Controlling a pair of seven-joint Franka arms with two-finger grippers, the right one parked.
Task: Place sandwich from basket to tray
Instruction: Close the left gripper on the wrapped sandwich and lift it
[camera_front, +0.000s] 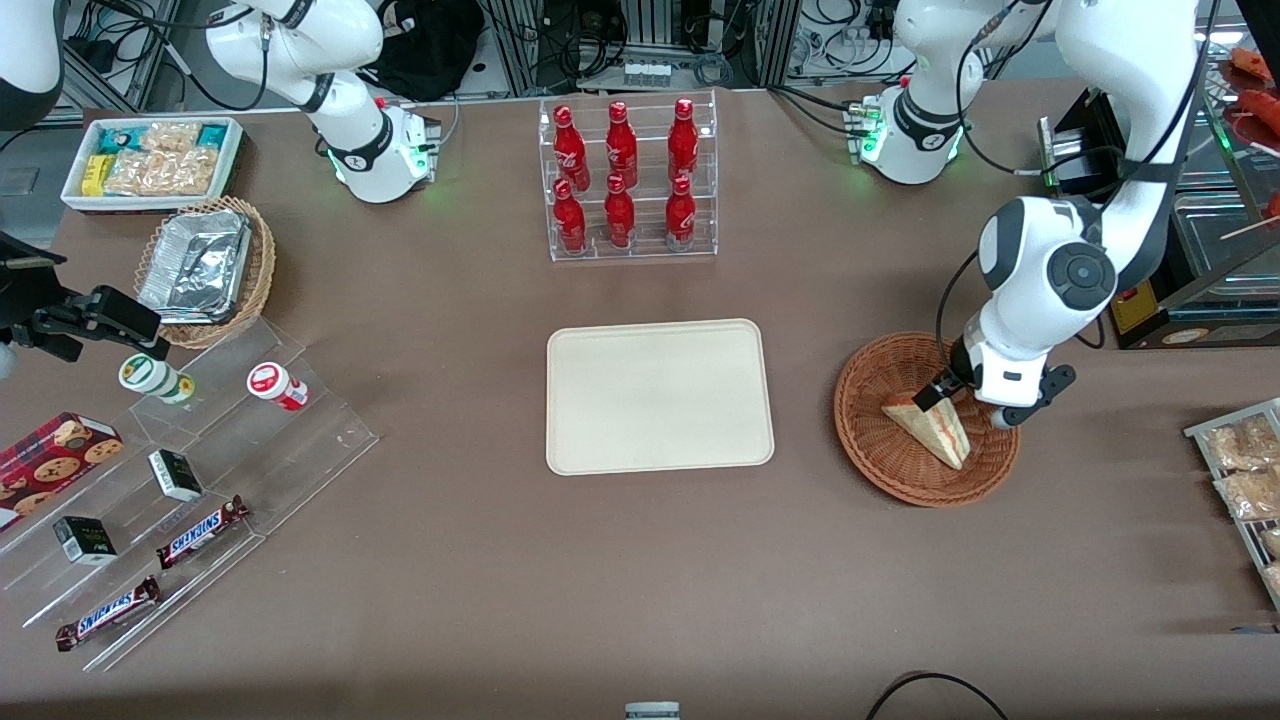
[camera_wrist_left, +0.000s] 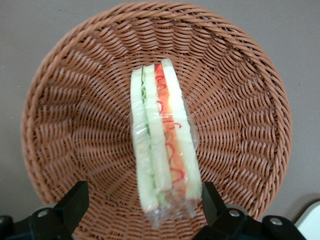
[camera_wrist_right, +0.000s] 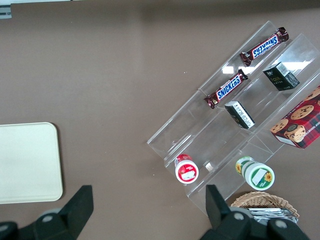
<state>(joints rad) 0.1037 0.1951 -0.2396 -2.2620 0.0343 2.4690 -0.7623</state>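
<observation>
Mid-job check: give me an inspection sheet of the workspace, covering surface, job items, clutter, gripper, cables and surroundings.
Surface: brown table, no spills seen.
Sandwich: wrapped wedge lying in the basket, not lifted.
Tray: bare, nearer the table's middle than the basket.
Clutter: bottle rack, clear stepped stand with snack bars and small boxes, foil trays in a tan basket, snack bin, all toward the parked arm's end.
Gripper: open, low over the basket, fingers either side of the sandwich's end.
Cables: black cable on the working arm's wrist.
Surroundings: equipment racks at the table's edge.
</observation>
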